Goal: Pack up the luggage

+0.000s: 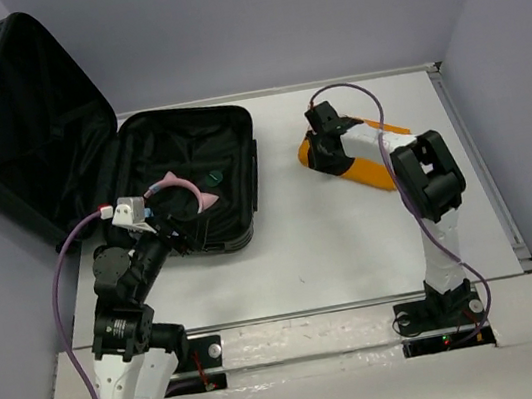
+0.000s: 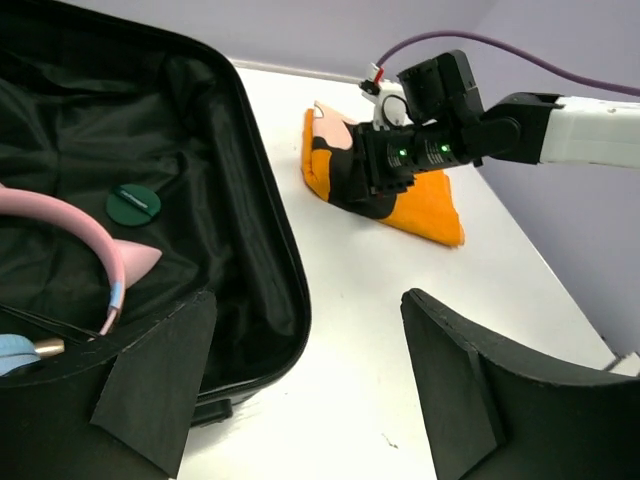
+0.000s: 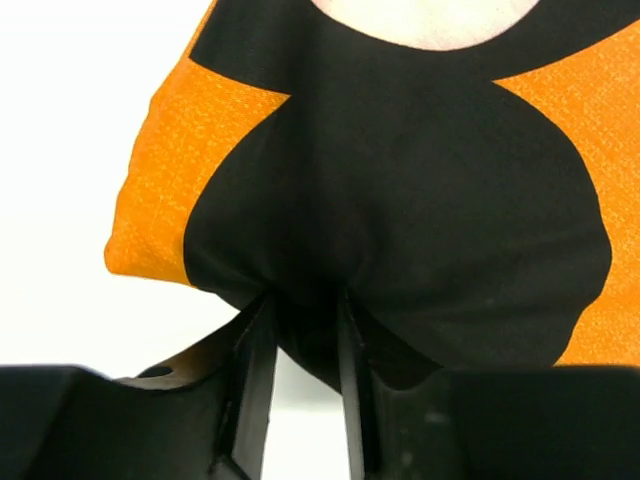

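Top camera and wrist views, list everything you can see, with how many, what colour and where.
suitcase: one, black, open on the table's left side, lid raised
cat-ear headband: one, pink, inside the suitcase
round disc: one, green, on the suitcase lining
folded cloth: one, orange and black, on the table's right half
table: one, white, under everything
left gripper: one, black, open, over the suitcase's near edge
right gripper: one, black, shut on the cloth's black fabric

White table (image 1: 335, 249), orange-and-black folded cloth, pink cat-ear headband (image 2: 135, 262), perhaps a green lid (image 2: 133, 203)
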Controlling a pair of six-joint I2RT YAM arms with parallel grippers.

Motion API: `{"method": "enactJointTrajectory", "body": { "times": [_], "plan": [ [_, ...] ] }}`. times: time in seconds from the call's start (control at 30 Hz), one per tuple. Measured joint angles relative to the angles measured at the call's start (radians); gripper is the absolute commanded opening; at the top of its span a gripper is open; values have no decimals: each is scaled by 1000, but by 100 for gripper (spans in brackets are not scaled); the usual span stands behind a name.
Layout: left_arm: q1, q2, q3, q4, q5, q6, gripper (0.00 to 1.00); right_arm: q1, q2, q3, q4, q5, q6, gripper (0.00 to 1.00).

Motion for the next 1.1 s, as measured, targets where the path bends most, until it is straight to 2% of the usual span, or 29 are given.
{"method": "enactJointTrajectory", "body": {
  "times": [0.03, 0.07, 0.2, 0.27, 0.4, 0.43, 0.53, 0.63, 0.7, 0.8, 0.93, 1.1],
  "plan": [
    [0, 13, 0, 2, 16, -6, 85, 0, 0, -5, 2, -7, 0, 20],
    [0, 24, 0, 6, 34, -13, 84, -1, -3, -23, 19, -16, 5, 18],
    [0, 68, 31, 15, 77, -31, 82, 2, -97, -183, 114, -42, 39, 17],
    [-1, 94, 57, 23, 95, -39, 81, 16, -181, -317, 173, -53, 65, 18],
    [-27, 170, 103, 45, 112, -52, 77, 97, -422, -612, 216, -95, 138, 48],
    [-55, 194, 111, 51, 101, -56, 77, 118, -470, -667, 228, -113, 150, 60],
    [-176, 294, 132, 63, 34, -72, 77, 138, -597, -768, 211, -154, 186, 80],
    [-364, 447, 181, 70, -84, -84, 78, 129, -678, -788, 172, -181, 194, 83],
    [-480, 571, 238, 74, -171, -92, 81, 106, -750, -780, 150, -207, 194, 83],
    [-579, 756, 311, 74, -283, -103, 84, 34, -813, -759, 133, -234, 188, 83],
    [-640, 1005, 418, 76, -410, -113, 88, -158, -871, -725, 128, -254, 170, 90],
    [-656, 1259, 533, 78, -496, -128, 93, -374, -846, -714, 129, -275, 162, 98]
  ]
}}
